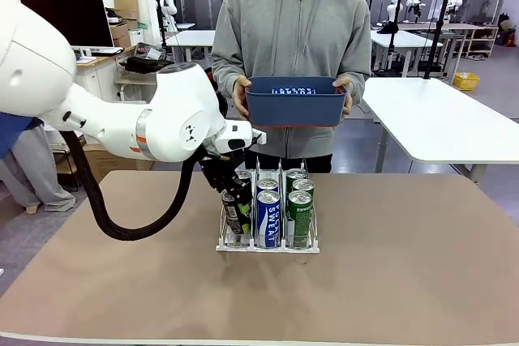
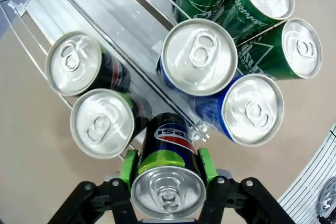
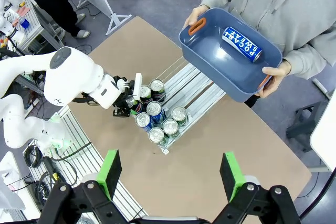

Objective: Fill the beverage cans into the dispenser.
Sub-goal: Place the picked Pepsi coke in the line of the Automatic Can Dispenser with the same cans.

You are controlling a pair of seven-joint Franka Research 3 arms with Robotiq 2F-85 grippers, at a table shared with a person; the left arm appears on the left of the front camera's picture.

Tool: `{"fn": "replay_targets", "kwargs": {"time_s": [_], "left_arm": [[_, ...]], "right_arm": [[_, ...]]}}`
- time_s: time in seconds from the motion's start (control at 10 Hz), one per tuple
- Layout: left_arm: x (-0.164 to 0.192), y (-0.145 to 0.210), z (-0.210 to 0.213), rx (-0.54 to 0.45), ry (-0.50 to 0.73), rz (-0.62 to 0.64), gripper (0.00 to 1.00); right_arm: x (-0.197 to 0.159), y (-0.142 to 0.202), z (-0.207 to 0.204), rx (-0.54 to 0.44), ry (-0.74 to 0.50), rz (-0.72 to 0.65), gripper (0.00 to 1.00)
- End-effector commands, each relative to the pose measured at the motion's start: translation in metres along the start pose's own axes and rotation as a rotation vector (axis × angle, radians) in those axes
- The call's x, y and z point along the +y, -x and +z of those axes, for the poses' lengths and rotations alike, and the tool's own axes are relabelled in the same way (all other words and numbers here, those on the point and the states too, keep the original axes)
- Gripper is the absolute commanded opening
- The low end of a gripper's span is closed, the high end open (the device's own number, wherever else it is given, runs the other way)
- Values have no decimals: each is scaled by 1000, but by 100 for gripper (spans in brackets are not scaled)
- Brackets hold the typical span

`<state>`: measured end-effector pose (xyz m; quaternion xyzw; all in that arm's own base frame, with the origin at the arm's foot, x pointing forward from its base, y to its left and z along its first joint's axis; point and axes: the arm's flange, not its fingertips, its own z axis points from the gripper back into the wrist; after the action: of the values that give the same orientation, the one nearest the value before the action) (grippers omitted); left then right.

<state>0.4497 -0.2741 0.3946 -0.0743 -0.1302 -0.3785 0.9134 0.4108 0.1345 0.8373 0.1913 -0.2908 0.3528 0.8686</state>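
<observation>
Front view: the dispenser (image 1: 268,247) is seen mid-table. Left wrist view: two black cans (image 2: 102,123), two blue cans (image 2: 198,56), three green cans (image 2: 301,48) are racked; a third black can (image 2: 169,137) is clamped by the left gripper (image 2: 168,167). Right wrist view: the right gripper (image 3: 170,169) is spread, empty.

Lab floor: white tables (image 1: 438,123) in rows behind the person (image 1: 296,38), monitor (image 1: 69,20) and cardboard boxes (image 1: 126,4) beside that person.

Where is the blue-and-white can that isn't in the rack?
In the right wrist view, the blue-and-white can lies on its side in the blue bin, which the person holds at the far side of the table, beyond the dispenser.
</observation>
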Motion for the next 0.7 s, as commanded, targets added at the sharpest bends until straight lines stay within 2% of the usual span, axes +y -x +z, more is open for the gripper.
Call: {"fn": "replay_targets", "kwargs": {"time_s": [0.0, 0.5, 0.6], "left_arm": [[16, -10, -7, 30, -13, -31, 58], [18, -4, -15, 96, 26, -38, 58], [15, -2, -11, 90, 34, -45, 76]], "right_arm": [[-1, 3, 1, 5, -5, -5, 100], [-1, 3, 1, 5, -5, -5, 100], [-1, 3, 1, 5, -5, -5, 100]]}}
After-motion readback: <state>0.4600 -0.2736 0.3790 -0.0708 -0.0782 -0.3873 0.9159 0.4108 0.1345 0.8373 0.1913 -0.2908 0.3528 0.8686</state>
